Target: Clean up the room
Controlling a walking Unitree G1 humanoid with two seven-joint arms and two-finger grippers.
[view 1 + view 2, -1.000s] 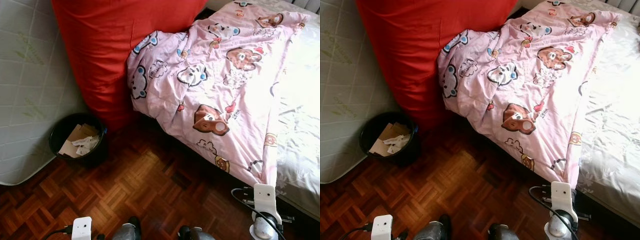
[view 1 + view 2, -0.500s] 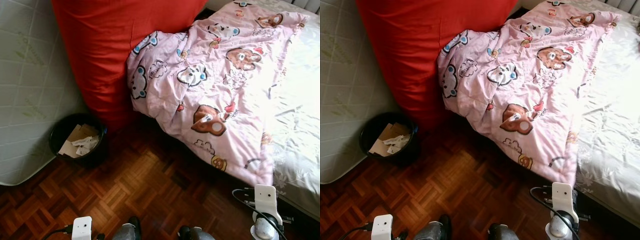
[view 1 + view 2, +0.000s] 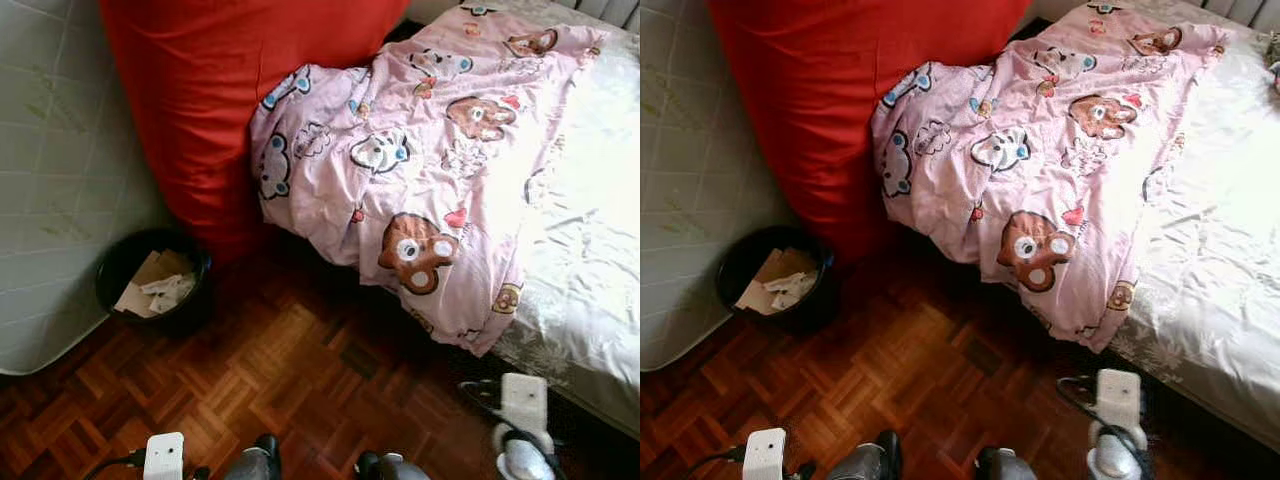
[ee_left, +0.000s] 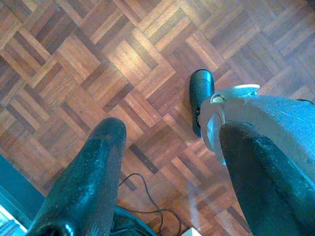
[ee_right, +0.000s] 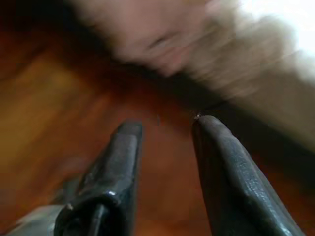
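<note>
Pink and covered in cartoon bears, the blanket (image 3: pixel 420 180) lies on the bed (image 3: pixel 590 250). One corner of it hangs over the bed's near edge, close to the wooden floor (image 3: pixel 300 380). Its other end is bunched up against a big red cushion (image 3: pixel 230 90) that stands at the bed's left end. White sheet shows along the right side of the bed.

From our head we also see a black bin (image 3: pixel 150 285) on the floor, just beside the red cushion and next to a pale quilted mattress (image 3: pixel 60 170). The bin has cardboard and crumpled paper (image 3: pixel 158 290) in it.

Our right arm (image 3: pixel 522 440) is low by the near edge of the bed. Its wrist view is very blurry, but we can see our right hand (image 5: pixel 162 130) with its two black fingers apart and nothing between them. Past them there is floor and a blur of pink blanket.

Our left arm (image 3: pixel 164 458) hangs down at the side. Its wrist view shows what the head views miss: our left hand (image 4: pixel 172 162) open and holding nothing, pointing at the floor, with our black foot (image 4: pixel 201 96) and a thin black cable (image 4: pixel 142 196) below.
</note>
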